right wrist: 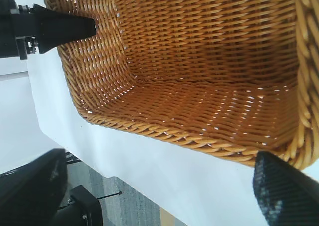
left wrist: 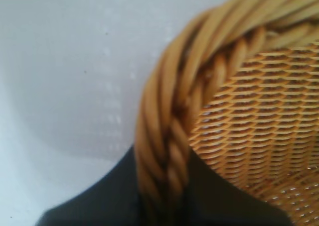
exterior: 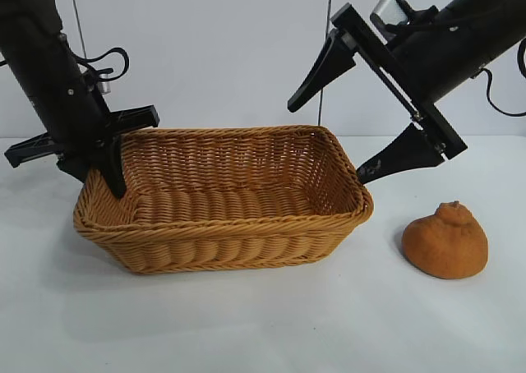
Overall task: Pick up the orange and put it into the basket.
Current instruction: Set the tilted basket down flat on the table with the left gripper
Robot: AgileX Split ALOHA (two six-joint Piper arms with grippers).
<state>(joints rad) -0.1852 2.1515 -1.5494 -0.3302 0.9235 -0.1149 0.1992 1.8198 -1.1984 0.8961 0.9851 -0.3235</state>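
The orange [exterior: 445, 240] sits on the white table, right of the basket [exterior: 222, 225] and apart from it. My left gripper [exterior: 111, 176] is shut on the braided rim at the basket's left end. In the left wrist view the rim [left wrist: 169, 111] runs between the dark fingers [left wrist: 99, 201]. My right gripper [exterior: 327, 143] hangs open in the air above the basket's right end, holding nothing, up and to the left of the orange. The right wrist view looks into the basket [right wrist: 164, 134], and the orange is out of that view.
The white table [exterior: 263, 324] stretches in front of the basket and around the orange. A pale wall [exterior: 230, 52] stands behind the arms. In the right wrist view the left arm's finger [right wrist: 60, 27] shows at the basket's far end.
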